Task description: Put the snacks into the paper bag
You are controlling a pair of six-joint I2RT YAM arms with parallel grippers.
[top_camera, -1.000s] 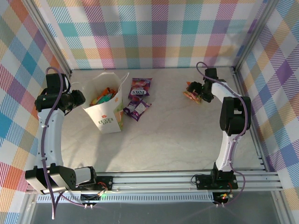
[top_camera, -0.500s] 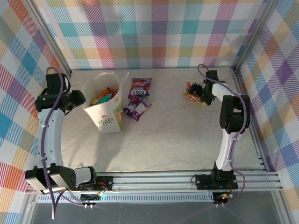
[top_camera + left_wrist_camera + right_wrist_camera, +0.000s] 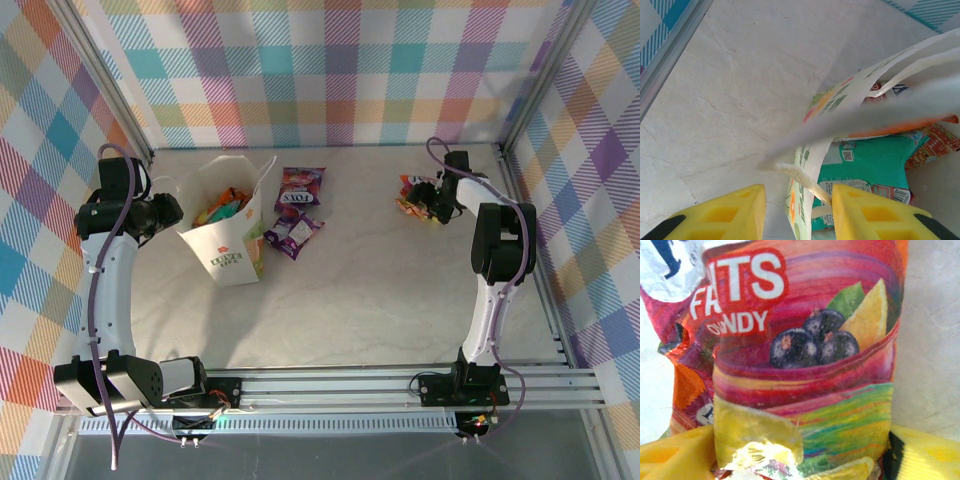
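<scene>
Well, nearest the front, on the left half of the pale surface [image 3: 380, 300], the paper bag [image 3: 228, 258] stands upright with its mouth open, white with a flower print and green lettering on its near face. Inside it lie a teal-green packet [image 3: 872, 162], an orange-red packet [image 3: 900, 129] and, partly hidden, a red packet [image 3: 936, 144]. The left fingers [image 3: 725, 212] are at the bag's left rim and stand apart. The bag's wall and a white cord handle [image 3: 805, 181] run up between them, the cord against one finger, with a clear gap beside the other. Just right of the bag the nearer purple packet [image 3: 293, 233] lies flat, close against the bag's side, and the farther purple packet [image 3: 299, 187] lies just beyond it (whether the two touch is too small to tell). Farther back, toward the right wall, the right fingers [image 3: 927, 455] sit on either side of the red-yellow packet [image 3: 805, 365] — berries and a lemon wedge printed on it — which is on the surface well apart from the bag. Whether they press it I cannot tell.
</scene>
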